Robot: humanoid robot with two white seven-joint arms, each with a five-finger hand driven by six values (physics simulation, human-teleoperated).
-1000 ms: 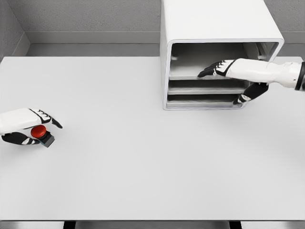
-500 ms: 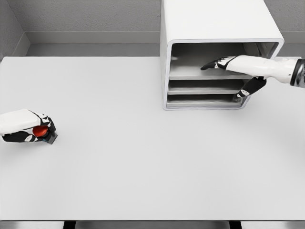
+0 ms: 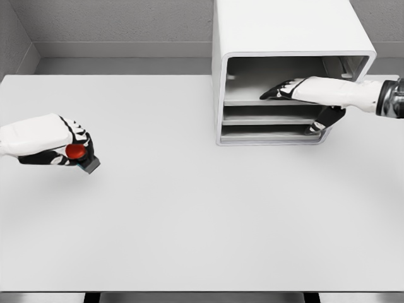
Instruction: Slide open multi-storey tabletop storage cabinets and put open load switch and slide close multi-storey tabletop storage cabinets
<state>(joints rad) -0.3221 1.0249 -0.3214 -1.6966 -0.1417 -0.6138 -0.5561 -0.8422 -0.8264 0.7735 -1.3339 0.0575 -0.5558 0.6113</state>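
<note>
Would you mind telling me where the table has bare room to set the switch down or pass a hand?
The table is bare between the left hand, shut on the red load switch, and the cabinet, and along the whole near edge. The crowded spot is the cabinet's front, where the right hand reaches into the top tier.

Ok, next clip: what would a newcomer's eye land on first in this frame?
Probably the red-buttoned load switch, the only colour on the pale table, gripped in the left hand near the left edge. Next, the white storage cabinet at the back right, its tiered grey drawers showing. The right hand reaches across its front, fingers lying flat over the top drawer and thumb down by the lower tiers.
</note>
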